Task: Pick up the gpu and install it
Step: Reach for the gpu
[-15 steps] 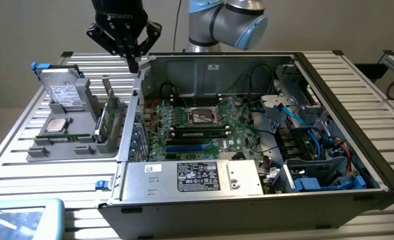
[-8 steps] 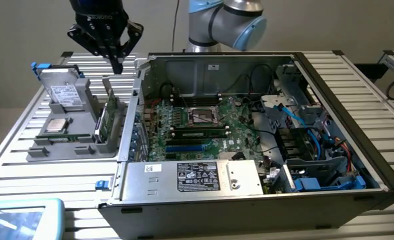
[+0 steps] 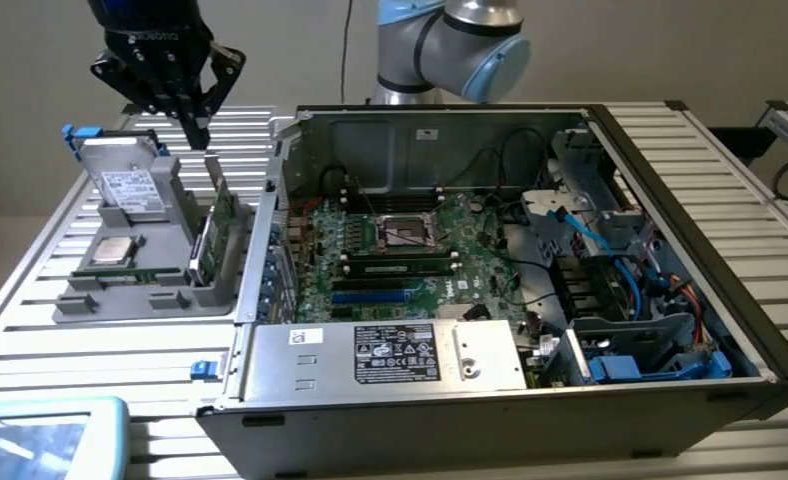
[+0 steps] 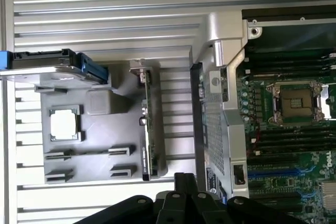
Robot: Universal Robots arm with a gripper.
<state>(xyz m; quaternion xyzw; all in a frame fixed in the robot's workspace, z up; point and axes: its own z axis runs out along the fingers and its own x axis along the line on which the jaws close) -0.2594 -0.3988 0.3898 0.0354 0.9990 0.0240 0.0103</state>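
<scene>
The gpu (image 3: pixel 217 232) stands on edge in a slot at the side of the grey parts holder (image 3: pixel 167 300) nearest the computer, a green board with a black block on it. In the wrist view the gpu (image 4: pixel 148 129) shows edge-on as a thin strip. My gripper (image 3: pixel 197 135) hangs in the air above the near part of the card, a little to its computer side, clear of it. Its black fingers are shut together and hold nothing. The gripper (image 4: pixel 185 178) reaches in from the wrist view's edge, just off the card's end.
The open computer case (image 3: pixel 714 300) lies beside the holder, with its motherboard (image 3: pixel 408 250), a blue slot (image 3: pixel 374 296) and a power supply (image 3: pixel 394 355). On the holder sit a hard drive (image 3: pixel 130 185) and a processor (image 3: pixel 114 250). A screen (image 3: pixel 41 435) sits at the table's near corner.
</scene>
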